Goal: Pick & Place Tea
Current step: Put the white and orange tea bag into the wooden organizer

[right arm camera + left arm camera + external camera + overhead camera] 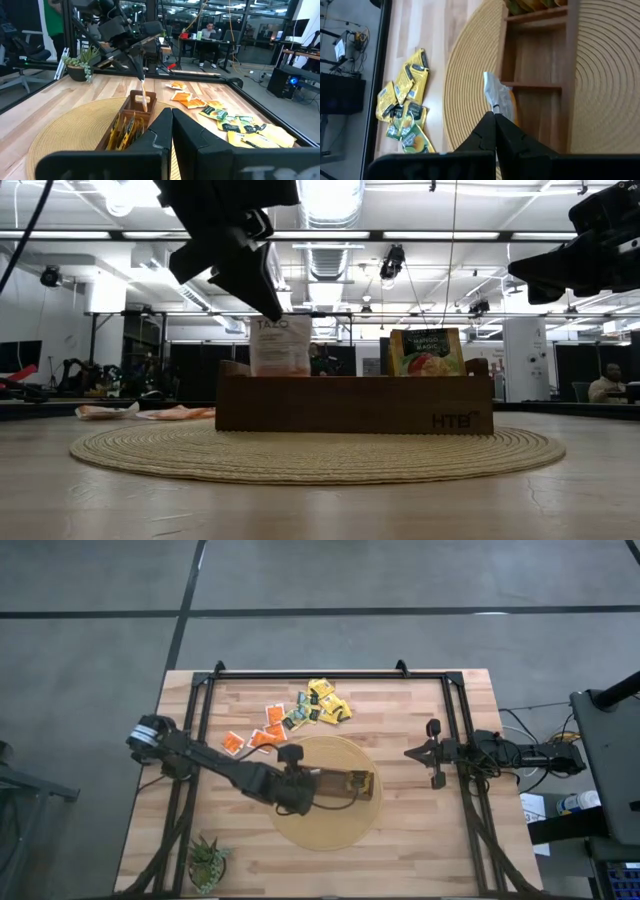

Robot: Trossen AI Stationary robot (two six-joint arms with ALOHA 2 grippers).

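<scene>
A long brown box (350,783) lies on a round woven mat (325,830). My left gripper (303,792) hangs over the box's left end, shut on one pale tea sachet (280,345) that stands in the end compartment. Another sachet (425,352) stands upright in a compartment farther right. Loose orange tea sachets (255,737) and yellow and green ones (322,705) lie flat on the table beyond the mat. My right gripper (410,753) is parked shut above the table's right side, away from everything. My left gripper pinches the sachet's upper edge (496,102) between its two fingers (262,290). The fingers slant down from the table's left side. The sachet hangs upright below them, its lower part inside the box's end compartment (142,100); the box wall hides whether it touches the bottom.
A small potted plant (207,862) stands at the table's near left corner. A black frame rail (330,673) runs along the far edge and down both sides. Bare wood shows between the mat and the right arm (500,753).
</scene>
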